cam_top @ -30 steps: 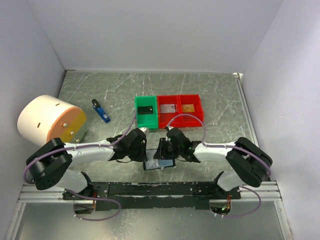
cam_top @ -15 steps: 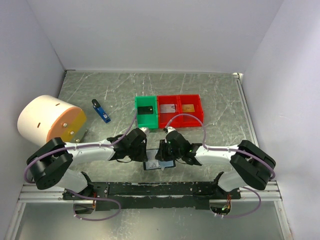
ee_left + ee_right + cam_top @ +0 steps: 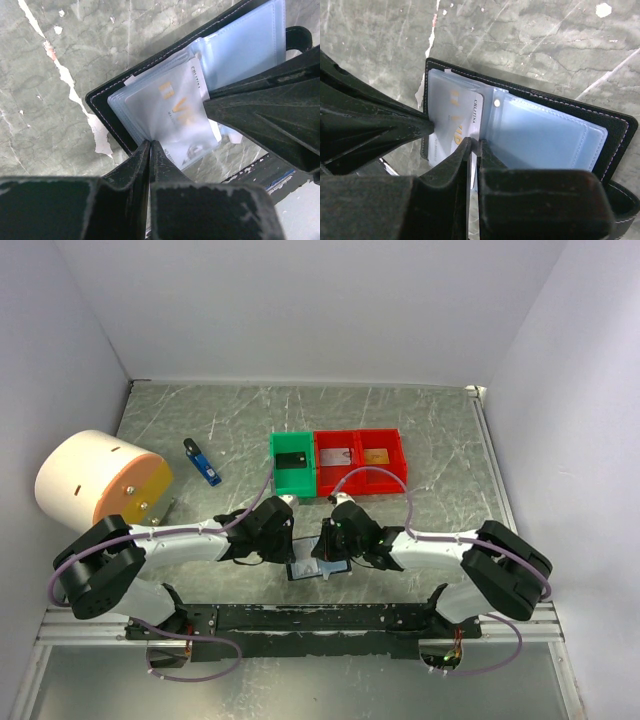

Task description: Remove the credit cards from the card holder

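The black card holder lies open near the table's front edge, its pale blue sleeves facing up. A white credit card with gold lettering sits in the left sleeve, one edge sticking out. My left gripper is shut on the sleeve's edge at the holder's left side. My right gripper is shut on the protruding edge of that card, beside the sleeve's fold. The two grippers' tips nearly meet over the holder.
A green bin holds a black card. Two red bins hold a grey card and an orange-gold card. A blue and black stick and a white drum lie to the left.
The right gripper has closed its fingers onto the card's edge and shifted slightly left. The left gripper has stayed put, pinching the sleeve.
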